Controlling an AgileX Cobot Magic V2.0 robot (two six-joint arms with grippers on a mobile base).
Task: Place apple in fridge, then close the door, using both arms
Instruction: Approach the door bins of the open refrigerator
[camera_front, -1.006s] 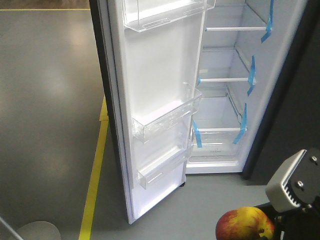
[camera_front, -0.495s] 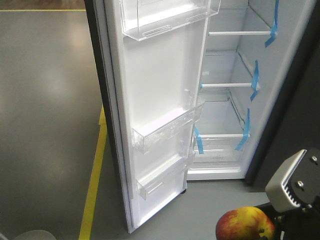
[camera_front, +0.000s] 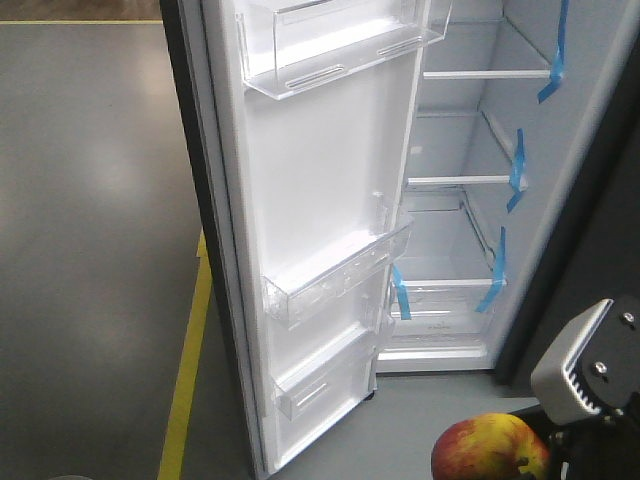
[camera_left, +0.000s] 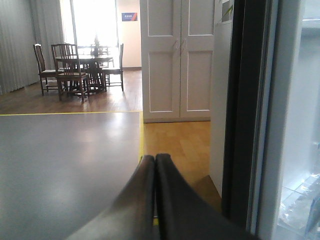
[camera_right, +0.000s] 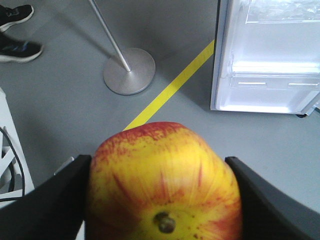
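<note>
Shows the apple (camera_front: 490, 448), red with yellow-orange patches, at the lower right edge of the front view, low over grey floor and well apart from the fridge. In the right wrist view, fills the bottom centre of the frame, stem end toward the camera. Clamped on both flanks by the two dark fingers (camera_right: 55, 200) of the right gripper (camera_right: 157, 162), each touching the skin. Just above and right of the fruit in the front view, the light grey gripper block (camera_front: 585, 365) with dark screws.

Left gripper (camera_left: 155, 165) at bottom centre of the left wrist view, fingers pressed together with nothing between them.

Behind the apple, the fridge (camera_front: 565, 190) open at upper right: white interior, glass shelves, blue tape strips (camera_front: 517, 172) along the right wall. Door (camera_front: 320, 170) swung wide across the frame centre, white liner toward the camera, with three clear bins (camera_front: 335, 275) ranged from top to bottom. Yellow floor line (camera_front: 185, 370) left of the door.

In the right wrist view, a round-based stand (camera_right: 129, 75) at upper centre and dark shoes (camera_right: 17, 32) at upper left. In the left wrist view, white panelled doors (camera_left: 177, 60) at top centre, a table with chairs (camera_left: 80, 62) at upper left.
</note>
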